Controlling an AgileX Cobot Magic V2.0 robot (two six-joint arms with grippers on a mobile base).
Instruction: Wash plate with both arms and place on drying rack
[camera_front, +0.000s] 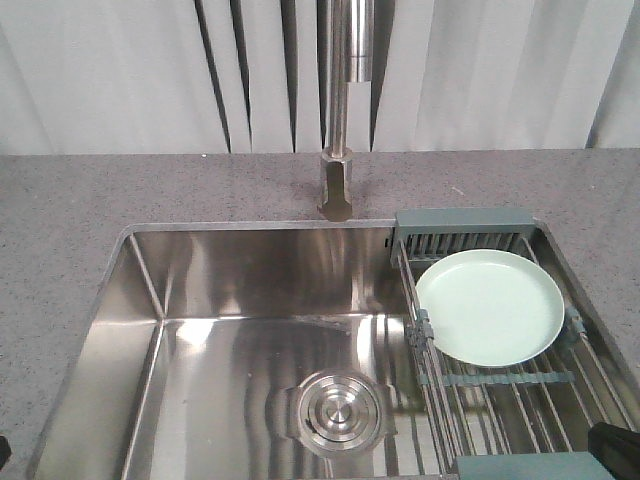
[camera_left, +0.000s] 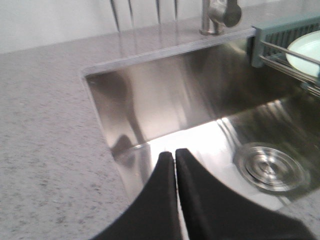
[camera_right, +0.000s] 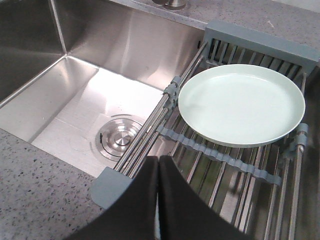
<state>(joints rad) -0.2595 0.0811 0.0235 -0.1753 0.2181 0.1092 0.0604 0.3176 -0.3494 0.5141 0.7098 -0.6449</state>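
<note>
At the right of the front view, I see the plate (camera_front: 490, 306) lying on the drying rack (camera_front: 500, 385) over the sink (camera_front: 230, 330). My wrist views show the left gripper (camera_left: 174, 153) and right gripper (camera_right: 158, 159), jaws pressed together, holding nothing.

A round, pale mint-green plate (camera_front: 489, 306) lies face up on the drying rack (camera_front: 497, 400). The wire rack spans the sink's right side

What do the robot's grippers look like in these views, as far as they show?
Only fingertips show. The left gripper and right gripper each have two matte black fingers that widen from narrow tips into broad, curved bodies. No cables, markings or logos are visible. The front view shows only black parts at its lower right and lower left edges.
</note>
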